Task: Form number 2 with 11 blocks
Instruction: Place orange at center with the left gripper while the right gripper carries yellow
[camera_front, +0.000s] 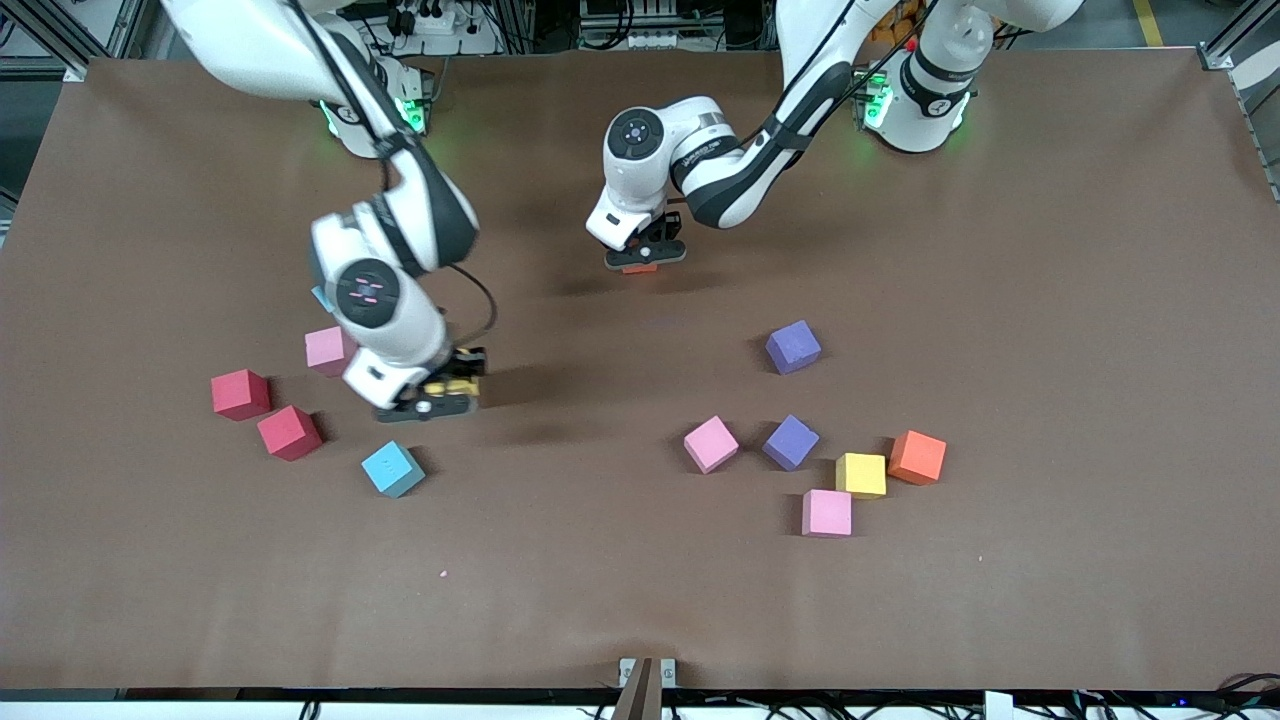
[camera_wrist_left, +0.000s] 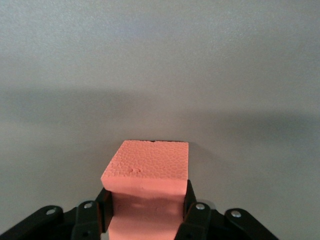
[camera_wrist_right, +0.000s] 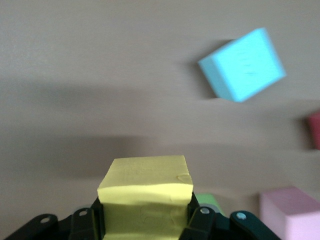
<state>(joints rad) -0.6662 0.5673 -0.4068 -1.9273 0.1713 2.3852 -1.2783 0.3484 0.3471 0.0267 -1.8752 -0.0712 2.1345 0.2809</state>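
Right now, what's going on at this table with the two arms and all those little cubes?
Both arms are picking up foam blocks to build a number 2, which has not been started. The left gripper is shut on an orange block, over the bare middle of the table. The right gripper is shut on a yellow block, beside a light blue block. The other blocks lie loose in two groups, one toward each arm's end of the table.

A high front camera looks down across the whole table (camera_front: 640, 600); each wrist camera peers close past its own fingers (both show that brown tabletop)
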